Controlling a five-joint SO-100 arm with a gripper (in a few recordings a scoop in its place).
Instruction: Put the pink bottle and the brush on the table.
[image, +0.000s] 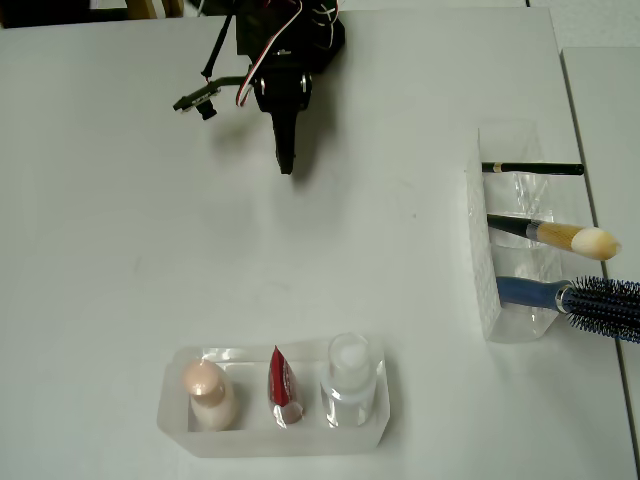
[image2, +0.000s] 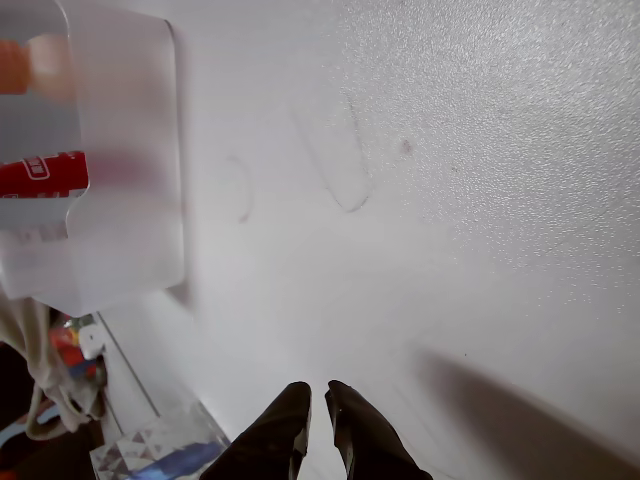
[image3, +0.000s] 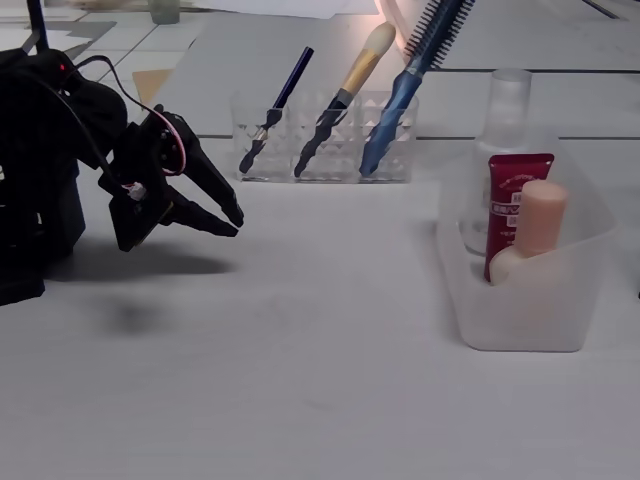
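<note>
The pink bottle (image: 208, 395) stands upright in the left end of a frosted tray (image: 275, 442); in the fixed view the bottle (image3: 535, 235) is the nearest item in that tray (image3: 530, 320). The brush (image: 560, 236) leans in the middle slot of a clear holder (image: 487, 300), cream tip outward; the fixed view shows the brush (image3: 350, 85) between its two neighbours. My black gripper (image: 286, 165) hovers low over the table (image: 120, 250), far from both. Its fingers are shut with nothing between them, seen in the fixed view (image3: 234, 224) and the wrist view (image2: 318, 398).
A red tube (image: 283, 388) and a clear bottle (image: 348, 375) share the tray. A thin black pencil (image: 530, 168) and a blue hairbrush (image: 580, 297) stand in the holder beside the brush. White tabletop lies open between my gripper, the tray and the holder.
</note>
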